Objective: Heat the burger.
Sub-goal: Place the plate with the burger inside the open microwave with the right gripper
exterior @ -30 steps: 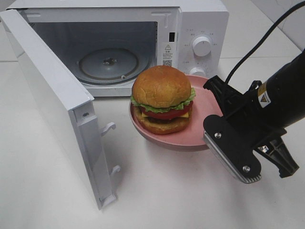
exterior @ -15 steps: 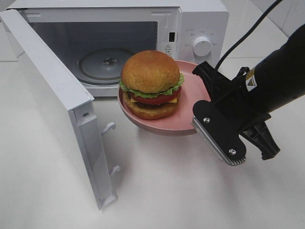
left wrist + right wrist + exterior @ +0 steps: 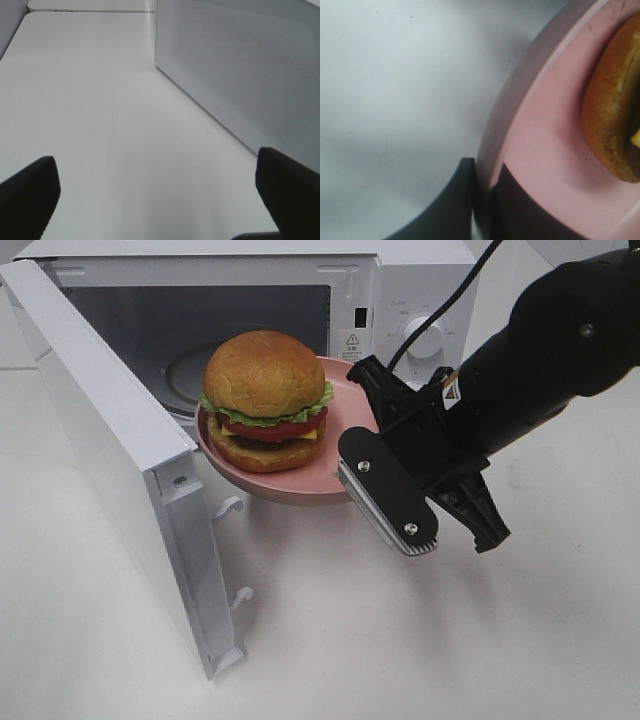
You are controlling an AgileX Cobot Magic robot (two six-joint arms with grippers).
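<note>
The burger (image 3: 265, 400), with a tan domed bun, lettuce, tomato and a dark patty, sits on a pink plate (image 3: 300, 488). My right gripper (image 3: 352, 430) is shut on the plate's right rim and holds it in the air, in front of the open microwave (image 3: 400, 280). In the right wrist view the gripper (image 3: 484, 200) pinches the plate rim (image 3: 545, 140), with the burger's lower bun (image 3: 615, 125) beside it. My left gripper (image 3: 160, 200) is open and empty above the table, out of the high view.
The microwave door (image 3: 100, 440) swings open to the left, close to the plate's left edge. Its outer face shows in the left wrist view (image 3: 240, 75). The glass turntable (image 3: 185, 365) lies inside the cavity. A white knob (image 3: 425, 337) is on the panel.
My right gripper has carried the plate and burger up and to the left, from the table by the control panel to the front of the microwave opening.
</note>
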